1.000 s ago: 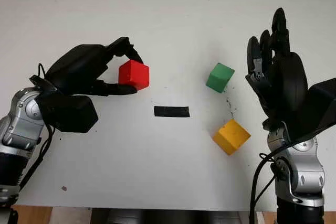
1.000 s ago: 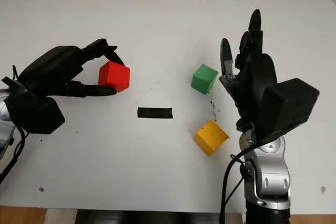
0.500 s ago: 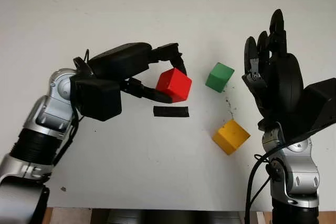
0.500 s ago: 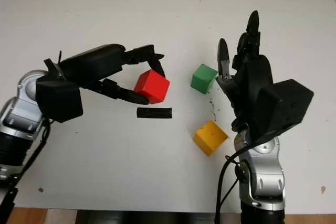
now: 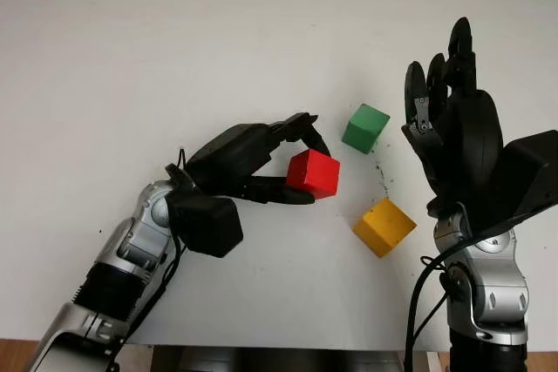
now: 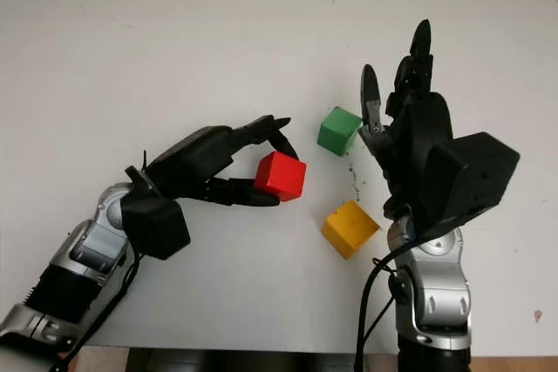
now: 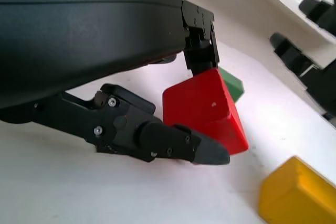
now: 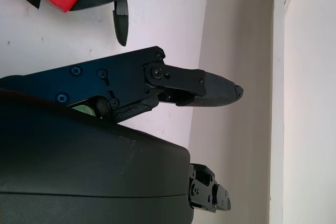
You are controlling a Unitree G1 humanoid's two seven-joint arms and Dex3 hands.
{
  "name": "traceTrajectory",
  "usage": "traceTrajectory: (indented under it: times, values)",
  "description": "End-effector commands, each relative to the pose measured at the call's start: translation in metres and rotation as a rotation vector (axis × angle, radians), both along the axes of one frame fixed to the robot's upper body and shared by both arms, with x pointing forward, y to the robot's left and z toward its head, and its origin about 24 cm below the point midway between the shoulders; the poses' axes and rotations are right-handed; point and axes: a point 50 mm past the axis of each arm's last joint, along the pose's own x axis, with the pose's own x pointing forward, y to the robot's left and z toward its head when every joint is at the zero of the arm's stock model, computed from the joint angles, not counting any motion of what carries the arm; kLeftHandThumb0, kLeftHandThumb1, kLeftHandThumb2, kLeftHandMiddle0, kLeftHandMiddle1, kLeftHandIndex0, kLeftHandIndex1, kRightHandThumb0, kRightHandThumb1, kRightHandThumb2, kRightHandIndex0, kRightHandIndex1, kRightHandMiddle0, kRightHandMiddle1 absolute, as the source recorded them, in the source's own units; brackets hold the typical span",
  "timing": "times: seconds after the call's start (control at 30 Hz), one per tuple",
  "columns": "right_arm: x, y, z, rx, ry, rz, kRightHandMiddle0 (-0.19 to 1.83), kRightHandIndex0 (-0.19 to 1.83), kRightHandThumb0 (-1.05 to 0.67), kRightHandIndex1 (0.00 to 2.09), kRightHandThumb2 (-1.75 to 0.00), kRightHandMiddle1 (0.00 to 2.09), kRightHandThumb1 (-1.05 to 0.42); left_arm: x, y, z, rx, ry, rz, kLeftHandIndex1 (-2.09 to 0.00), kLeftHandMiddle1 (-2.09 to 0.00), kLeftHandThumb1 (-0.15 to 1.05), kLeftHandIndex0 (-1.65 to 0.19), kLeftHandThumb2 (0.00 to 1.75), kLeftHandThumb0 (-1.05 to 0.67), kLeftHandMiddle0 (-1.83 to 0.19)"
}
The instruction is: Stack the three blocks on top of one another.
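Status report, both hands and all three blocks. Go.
Left hand shut on red block, held near table centre. Right hand open, raised beside green block. Yellow block lies apart from green; nothing stacked, path clear.

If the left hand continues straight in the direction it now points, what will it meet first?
Probably the green block, just beyond the red block that the left hand holds; height above the table is unclear.

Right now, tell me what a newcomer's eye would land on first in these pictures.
First the red block, held off the white table near its middle by the left robot hand, between the green block farther back and the yellow block nearer the front. Next the right robot hand, open and raised upright just right of the green and yellow blocks.
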Motion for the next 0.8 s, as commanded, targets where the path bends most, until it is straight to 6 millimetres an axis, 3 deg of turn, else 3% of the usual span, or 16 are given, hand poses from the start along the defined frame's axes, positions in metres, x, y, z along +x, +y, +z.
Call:
traceTrajectory:
  times: [0.0, 0.53, 0.67, 0.77]
  values:
    - [-0.003, -0.002, 0.002, -0.004, -0.014, -0.003, -0.19, -0.19, -0.56, 0.00, -0.50, 0.00, -1.05, -0.004, 0.000, 0.001, 0.000, -0.029, -0.002, -1.83, -0.01, 1.05, -0.13, 0.22, -0.43, -0.16]
    - [-0.003, -0.003, 0.002, -0.013, -0.011, -0.008, -0.19, -0.19, -0.56, 0.00, -0.49, 0.00, -1.05, -0.004, 0.012, -0.014, 0.113, -0.281, 0.158, -1.62, -0.04, 1.05, -0.09, 0.24, -0.40, -0.13]
    - [-0.003, -0.002, 0.003, -0.011, -0.009, -0.013, -0.19, -0.19, -0.57, 0.00, -0.48, 0.00, -1.05, -0.004, 0.013, -0.016, 0.135, -0.260, 0.164, -1.48, -0.04, 1.05, -0.12, 0.24, -0.41, -0.10]
    - [-0.003, -0.001, 0.003, -0.013, -0.008, -0.013, -0.19, -0.19, -0.57, 0.00, -0.48, 0.00, -1.05, -0.003, 0.013, -0.016, 0.168, -0.236, 0.174, -1.16, -0.04, 1.05, -0.05, 0.22, -0.46, -0.02]
